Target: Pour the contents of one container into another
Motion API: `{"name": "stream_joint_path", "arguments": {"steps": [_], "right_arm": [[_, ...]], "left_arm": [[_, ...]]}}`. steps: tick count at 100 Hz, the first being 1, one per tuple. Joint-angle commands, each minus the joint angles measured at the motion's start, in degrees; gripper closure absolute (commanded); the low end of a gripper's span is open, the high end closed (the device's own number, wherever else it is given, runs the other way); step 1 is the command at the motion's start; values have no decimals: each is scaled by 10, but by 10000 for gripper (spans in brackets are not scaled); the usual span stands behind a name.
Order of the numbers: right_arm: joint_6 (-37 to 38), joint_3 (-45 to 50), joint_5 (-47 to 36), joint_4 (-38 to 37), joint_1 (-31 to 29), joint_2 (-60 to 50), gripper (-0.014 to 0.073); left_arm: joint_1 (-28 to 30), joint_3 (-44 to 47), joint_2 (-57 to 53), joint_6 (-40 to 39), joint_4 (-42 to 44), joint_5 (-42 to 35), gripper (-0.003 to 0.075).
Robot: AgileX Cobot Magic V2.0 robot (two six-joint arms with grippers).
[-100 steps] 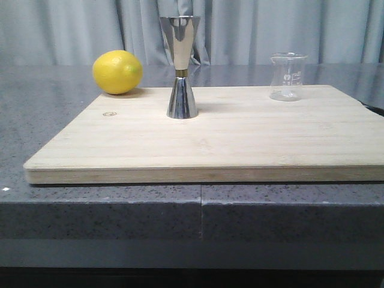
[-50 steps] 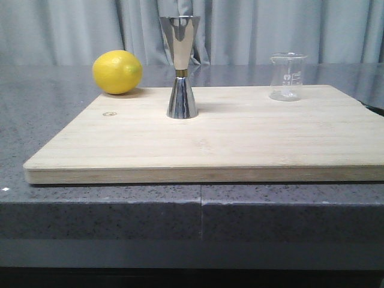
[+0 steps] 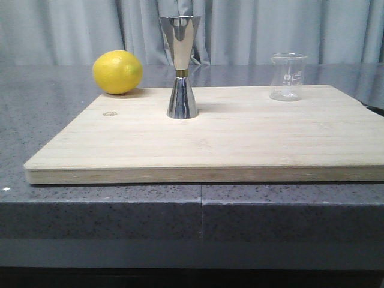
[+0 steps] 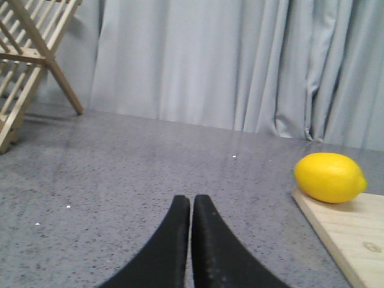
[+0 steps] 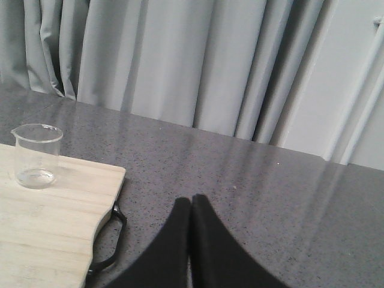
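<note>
Beaker: the small clear glass beaker [image 3: 288, 77] is standing upright near the far right corner of the cutting board [image 3: 216, 141], with its pour lip showing at the rim and faint white marks on its side; in the right wrist view [image 5: 36, 155] it is showing only a faint ring at its base, and whether any liquid is sitting in it I cannot tell.
Jigger: the tall shiny steel jigger [image 3: 181, 66] is standing upright on the board's far middle, well apart from the beaker, a thin gold band circling its narrow waist; its top cup is opening upward, but the inside is not showing.
Lemon: a yellow lemon [image 3: 117, 72] is lying at the board's far left corner, resting on the board itself.
Board: it is lying flat on the grey speckled counter [image 3: 48, 114].
Left gripper: the left gripper [image 4: 191, 207] is hanging over bare counter with its fingers pressed together, gripping nothing.
Right gripper: the right gripper [image 5: 191, 204] is likewise closed and empty, off the board's right end.
Rack: a wooden rack [image 4: 30, 54] is standing on the counter beyond the left gripper.
</note>
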Motion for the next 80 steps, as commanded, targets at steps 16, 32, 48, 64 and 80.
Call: {"name": "stream_joint_path", "arguments": {"steps": [16,32,48,64,80], "right_arm": [[1,-14,-17,2,-2,2,660],[1,-14,-17,2,-2,2,660],[1,-14,-17,2,-2,2,660],[1,-14,-17,2,-2,2,660],[1,-14,-17,2,-2,2,660]], "left_arm": [[-5,23,-60,307,-261,-25,741],[-5,48,-96,329,-296,-12,741],[-13,48,-95,370,-304,53,741],[-37,48,-95,387,-305,67,741],[-49,48,-95,387,-305,52,741]]}}
